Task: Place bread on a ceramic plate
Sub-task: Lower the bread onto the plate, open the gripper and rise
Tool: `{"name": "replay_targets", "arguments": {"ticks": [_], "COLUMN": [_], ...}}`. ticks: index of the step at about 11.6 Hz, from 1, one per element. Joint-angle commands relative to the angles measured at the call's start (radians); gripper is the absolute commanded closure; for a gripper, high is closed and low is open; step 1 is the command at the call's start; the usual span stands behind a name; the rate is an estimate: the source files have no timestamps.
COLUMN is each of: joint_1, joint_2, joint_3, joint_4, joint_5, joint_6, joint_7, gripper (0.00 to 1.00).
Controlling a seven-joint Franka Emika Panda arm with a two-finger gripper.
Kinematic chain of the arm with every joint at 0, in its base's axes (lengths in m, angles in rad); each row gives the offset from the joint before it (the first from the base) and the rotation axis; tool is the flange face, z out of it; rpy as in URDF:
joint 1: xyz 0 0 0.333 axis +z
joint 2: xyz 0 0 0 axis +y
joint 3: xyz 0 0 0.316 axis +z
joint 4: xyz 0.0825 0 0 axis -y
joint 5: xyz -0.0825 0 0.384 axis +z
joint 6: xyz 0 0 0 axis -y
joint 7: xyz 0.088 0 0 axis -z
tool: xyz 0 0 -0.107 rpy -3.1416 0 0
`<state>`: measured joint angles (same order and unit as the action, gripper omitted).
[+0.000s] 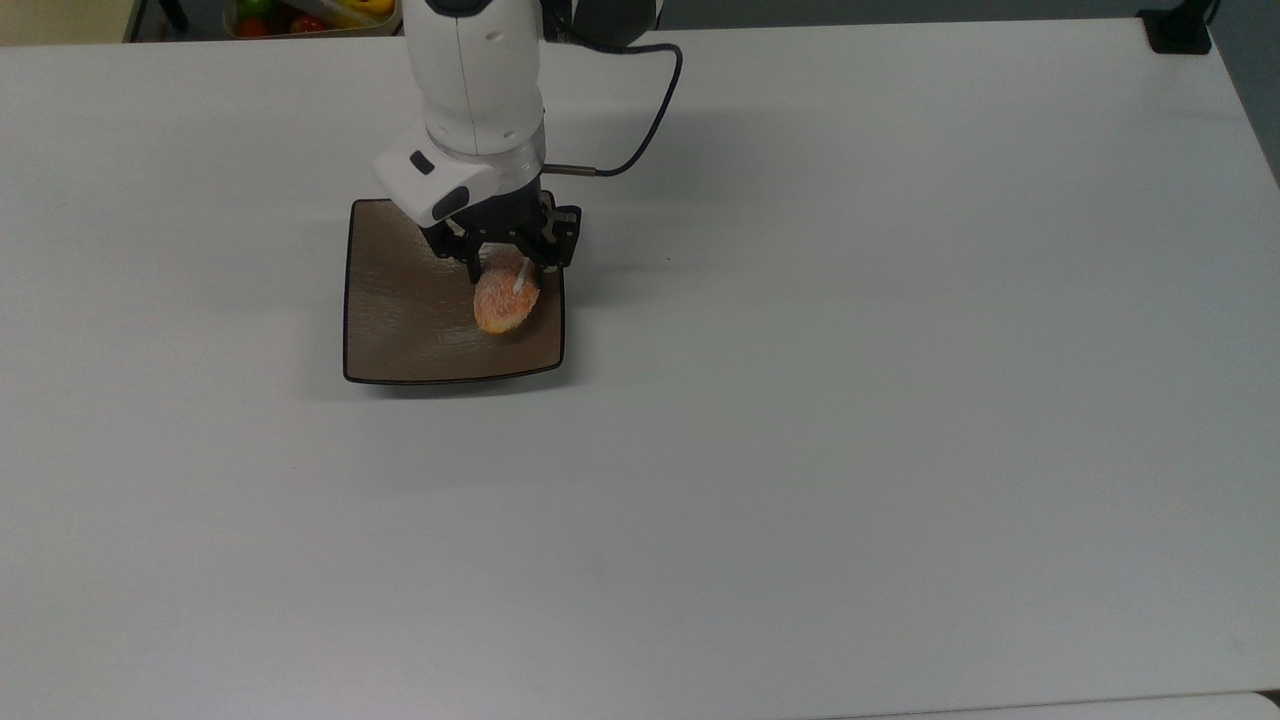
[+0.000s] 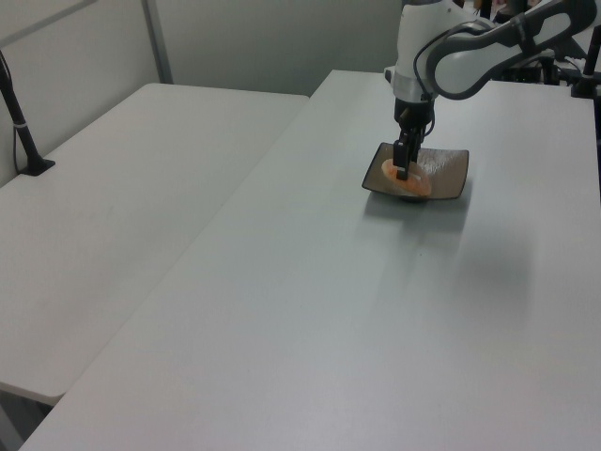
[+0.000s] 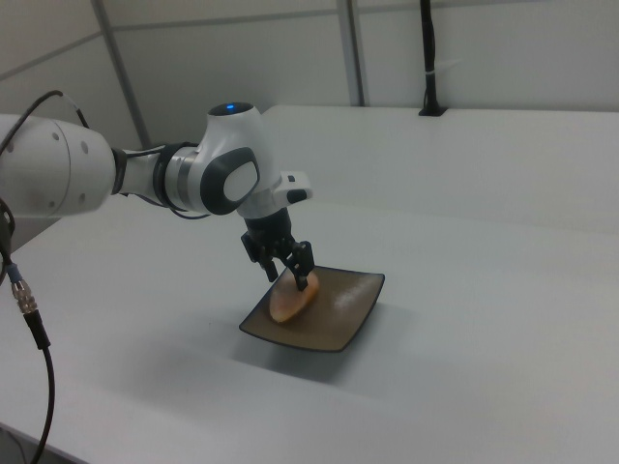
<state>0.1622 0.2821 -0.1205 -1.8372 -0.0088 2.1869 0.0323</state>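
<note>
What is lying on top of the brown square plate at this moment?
The bread lies on the ceramic plate, toward the plate's right side in the top view, with the gripper right above it. The arm covers the plate's far corner, and the bread covers the patch below it.

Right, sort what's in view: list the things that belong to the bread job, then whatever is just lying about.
Part of the job:
- bread, lying on the plate
- ceramic plate
- gripper, at the bread

Just lying about:
- container of colourful items beyond the table's far edge
- black clamp mount at the table corner
</note>
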Motion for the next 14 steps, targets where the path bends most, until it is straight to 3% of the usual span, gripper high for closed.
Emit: {"name": "replay_targets", "arguments": {"ticks": [1,9,12,14], "joint_1": [0.013,0.007,-0.022,-0.033], "joint_2": [0.006,-0.026,-0.058,-0.115], "joint_3": [-0.016,-0.018,-0.016,-0.012], "joint_4": [0.012,0.019,0.11,0.122], "joint_5": [-0.028,-0.023,-0.02,-0.019], "joint_6": [0.008,-0.031,-0.27,-0.363], "joint_7": [-0.009,0.001,-0.006,-0.005], "gripper": [0.0,0.0,0.0,0.0]}}
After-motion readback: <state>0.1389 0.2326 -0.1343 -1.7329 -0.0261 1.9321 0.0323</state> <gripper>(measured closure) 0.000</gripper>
